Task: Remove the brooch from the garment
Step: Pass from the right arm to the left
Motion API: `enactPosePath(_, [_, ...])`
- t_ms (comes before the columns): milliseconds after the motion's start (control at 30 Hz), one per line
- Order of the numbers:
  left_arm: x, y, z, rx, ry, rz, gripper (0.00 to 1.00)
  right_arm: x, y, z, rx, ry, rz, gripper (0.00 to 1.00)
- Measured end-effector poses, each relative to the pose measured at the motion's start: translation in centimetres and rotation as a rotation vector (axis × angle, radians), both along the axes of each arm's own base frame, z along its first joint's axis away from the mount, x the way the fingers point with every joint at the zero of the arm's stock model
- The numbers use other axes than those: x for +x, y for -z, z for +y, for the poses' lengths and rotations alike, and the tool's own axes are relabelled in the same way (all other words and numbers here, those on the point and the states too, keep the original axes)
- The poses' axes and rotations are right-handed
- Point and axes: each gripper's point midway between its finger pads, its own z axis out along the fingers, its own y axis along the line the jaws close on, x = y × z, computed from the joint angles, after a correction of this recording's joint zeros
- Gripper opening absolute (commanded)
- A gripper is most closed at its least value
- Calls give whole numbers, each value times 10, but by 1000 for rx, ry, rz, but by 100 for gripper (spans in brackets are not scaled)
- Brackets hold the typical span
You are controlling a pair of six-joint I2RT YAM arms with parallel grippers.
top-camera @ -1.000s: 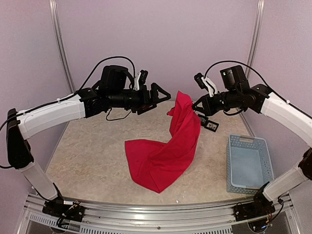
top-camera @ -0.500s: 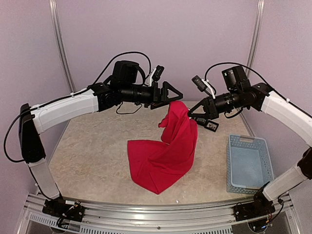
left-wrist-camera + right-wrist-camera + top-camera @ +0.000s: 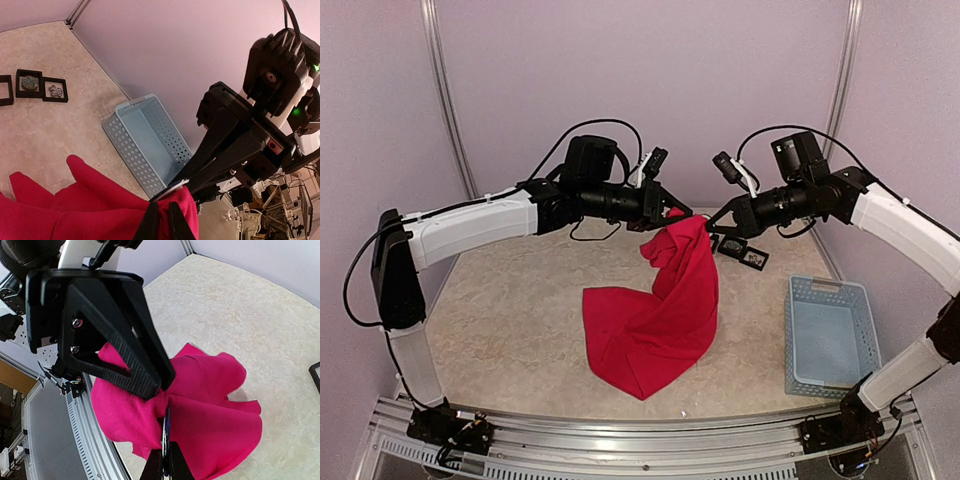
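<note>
My left hand [image 3: 162, 212] was clamped tight on the very peak of the garment [image 3: 655, 320], red cloth bunched between the fingers. My right hand [image 3: 164, 452] was closed on that same peak from the other side, tip to tip with the left, almost touching. Was the brooch in that pinch? I couldn't make it out. All I saw was a pale sliver where the two hands met, too small to call.

From the peak the cloth hung in a steep fold, with its lower half crumpled on the table [image 3: 510, 320].

The danger, as I judged it: with both hands on one small knot of fabric, any pull apart would load the cloth and not the pin. If the left held only fabric, I'd stretch or tear the garment and free nothing. The fingers were so close that a small misjudged move could knock them together. And if the brooch popped loose unheld, it would drop into those folds.

Further out, the table was pale mottled stone. A pale blue basket [image 3: 827, 340] sat at the right and small black frames [image 3: 752, 256] lay at the back. Lilac walls [image 3: 620, 80] and metal posts [image 3: 445, 90] closed it in.
</note>
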Motion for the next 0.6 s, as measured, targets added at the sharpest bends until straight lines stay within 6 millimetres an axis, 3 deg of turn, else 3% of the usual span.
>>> enactPosePath(233, [-3,26,3,33,-16,49,0,23,11,-2,-43,107,-3,0])
enactPosePath(467, [-4,23,4,7,-33,60,0,31,-1,9,45,115,-32,0])
enactPosePath(600, [-5,25,7,4,-46,80,0,26,-4,13,109,95,-38,0])
